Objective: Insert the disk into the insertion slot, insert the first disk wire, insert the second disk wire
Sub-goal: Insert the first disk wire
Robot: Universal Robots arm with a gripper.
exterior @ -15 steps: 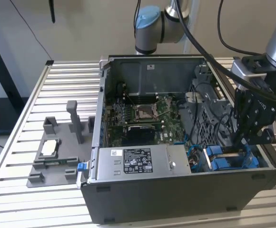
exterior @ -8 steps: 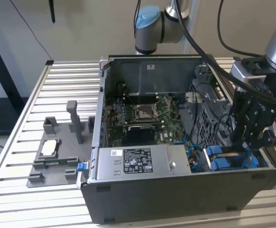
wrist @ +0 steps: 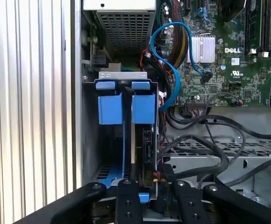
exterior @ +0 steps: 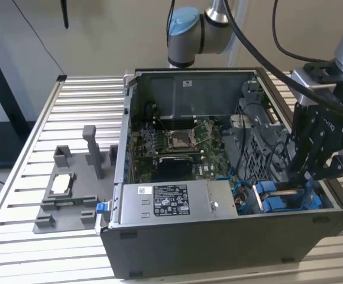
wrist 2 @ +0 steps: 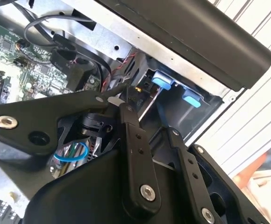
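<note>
From my station I see the gripper (exterior: pixel 300 177) lowered into the open computer case (exterior: pixel 219 236), at the corner on the exterior view's right. The case lies on the slatted tabletop (exterior: pixel 89 100). Its linkage blocks my sightline, so I cannot tell whether the gripper is clenched or released.

The disk (wrist: pixel 143 109) stands on edge inside the insertion slot (wrist: pixel 89 140), with the bright blue tabs of its caddy at the slot's mouth (a second blue tab sits just beside it in the same cage). In the first wrist view the gripper is right at the disk's other end. A small dark connector (wrist: pixel 157 179) with red strands lies there against the disk's edge; I cannot make out whether it is plugged in or held.

A blue cable (wrist: pixel 170 70) loops from the motherboard (exterior: pixel 177 142) toward the cage. A bundle of black wires (wrist: pixel 201 140) trails over the perforated metal next to the slot.

In the exterior view the grey power-supply box (exterior: pixel 171 204) fills the near side of the case, just beside the cage. A grey fixture (exterior: pixel 71 189) rests on the tabletop, well apart on the exterior view's left.
</note>
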